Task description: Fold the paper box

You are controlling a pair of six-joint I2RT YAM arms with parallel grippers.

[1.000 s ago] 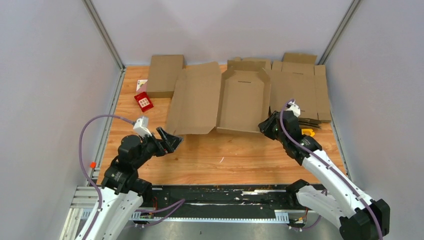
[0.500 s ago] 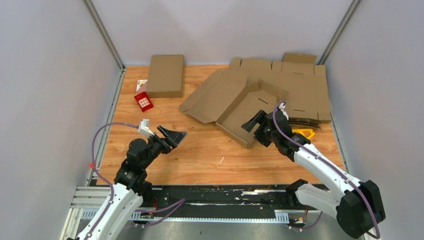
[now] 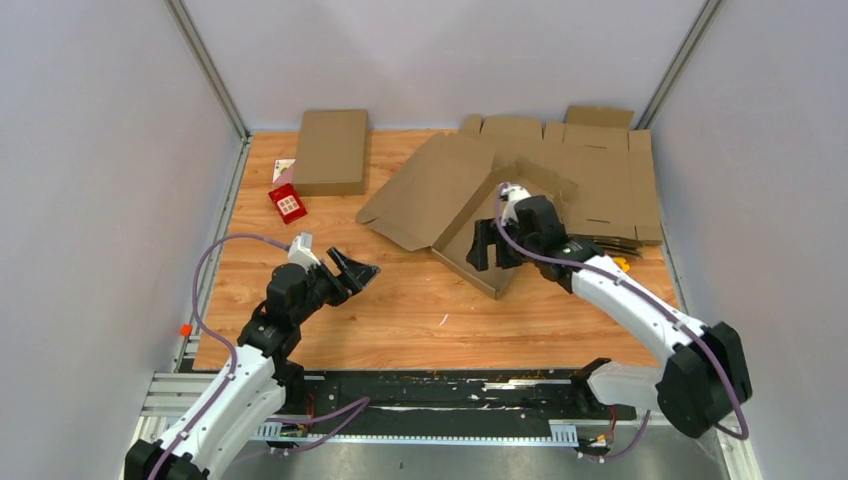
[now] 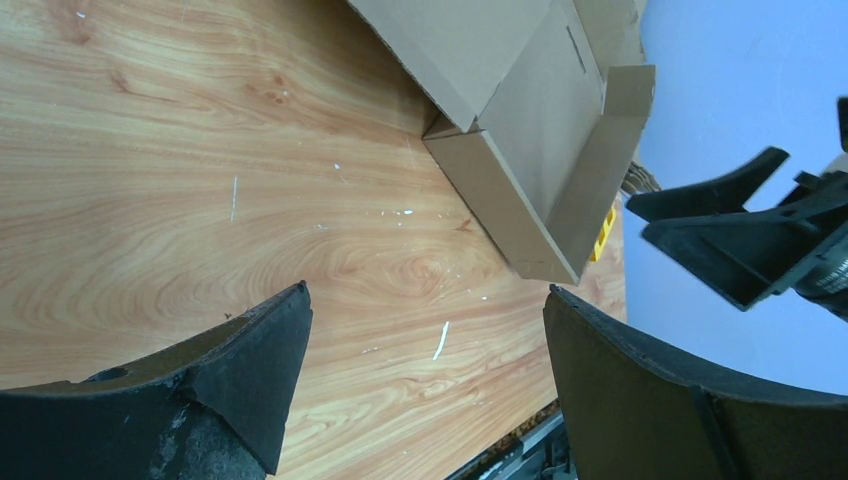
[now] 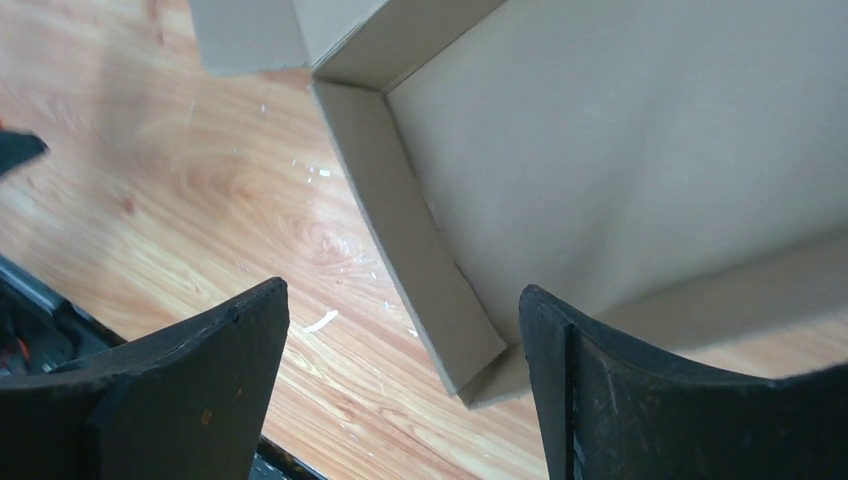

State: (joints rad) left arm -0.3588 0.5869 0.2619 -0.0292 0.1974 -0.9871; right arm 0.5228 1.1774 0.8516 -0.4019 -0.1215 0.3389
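Note:
The paper box (image 3: 436, 190) lies askew in the middle of the table. It is half formed: a shallow tray with raised walls and a wide flat panel spread out to its left. My right gripper (image 3: 493, 247) hovers open above the tray's near corner and touches nothing. In the right wrist view the near wall (image 5: 400, 235) and the corner of the tray sit between the spread fingers of the right gripper (image 5: 400, 292). My left gripper (image 3: 357, 272) stands open over bare wood, to the left of the box. Its wrist view shows the paper box (image 4: 545, 130) ahead of the left gripper (image 4: 425, 295).
A pile of flat brown blanks (image 3: 600, 175) lies at the back right, partly under the box. A closed brown box (image 3: 331, 150) and a small red pack (image 3: 287, 203) sit at the back left. A yellow object (image 3: 618, 264) lies behind the right arm. Grey walls enclose the table.
My right gripper has opened, let go of the box and swung left over the tray. The box has turned and now lies askew. My left gripper has crept right, still open.

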